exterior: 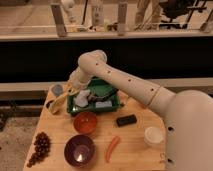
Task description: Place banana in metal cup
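Note:
My gripper (pixel 70 93) is at the back left of the wooden table, just left of the green tray (pixel 100 111), and it is shut on the banana. The pale yellow banana (pixel 60 102) hangs down and to the left from the fingers. Its lower end is right beside or over the small metal cup (pixel 49 105), which stands at the table's left edge with a dark inside. I cannot tell whether the banana touches the cup. The arm reaches in from the right.
A grey-blue lump (pixel 57 90) lies behind the cup. The tray holds several items. In front are a red bowl (pixel 85 121), a purple bowl (pixel 79 150), an orange carrot-like piece (pixel 112 148), a black block (pixel 126 120), a white cup (pixel 153 135) and dark grapes (pixel 40 147).

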`<action>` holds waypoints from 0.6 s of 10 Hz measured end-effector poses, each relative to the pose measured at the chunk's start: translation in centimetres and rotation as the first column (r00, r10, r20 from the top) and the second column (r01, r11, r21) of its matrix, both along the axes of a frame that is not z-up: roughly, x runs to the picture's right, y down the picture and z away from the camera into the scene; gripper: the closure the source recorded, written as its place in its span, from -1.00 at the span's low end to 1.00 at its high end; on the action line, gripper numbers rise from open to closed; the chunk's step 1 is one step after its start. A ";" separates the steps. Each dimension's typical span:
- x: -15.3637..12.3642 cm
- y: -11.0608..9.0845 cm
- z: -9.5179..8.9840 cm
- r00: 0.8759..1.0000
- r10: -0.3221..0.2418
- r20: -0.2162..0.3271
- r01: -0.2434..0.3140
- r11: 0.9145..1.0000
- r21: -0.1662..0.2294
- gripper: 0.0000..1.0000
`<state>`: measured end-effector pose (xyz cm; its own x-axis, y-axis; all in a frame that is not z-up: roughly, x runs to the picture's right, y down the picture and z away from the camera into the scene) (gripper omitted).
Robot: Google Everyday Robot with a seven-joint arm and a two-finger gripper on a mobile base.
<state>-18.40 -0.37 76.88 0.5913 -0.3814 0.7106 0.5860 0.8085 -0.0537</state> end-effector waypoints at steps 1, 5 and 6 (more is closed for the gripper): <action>-0.3 -0.1 0.5 1.000 0.000 0.006 0.000 1.000 0.001 1.00; -1.8 -0.5 2.8 1.000 -0.009 0.013 0.009 1.000 -0.002 1.00; -2.1 -0.6 3.3 1.000 -0.011 0.010 0.011 1.000 -0.002 1.00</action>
<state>-20.50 -0.97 80.14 0.5798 -0.3866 0.7172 0.5956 0.8018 -0.0492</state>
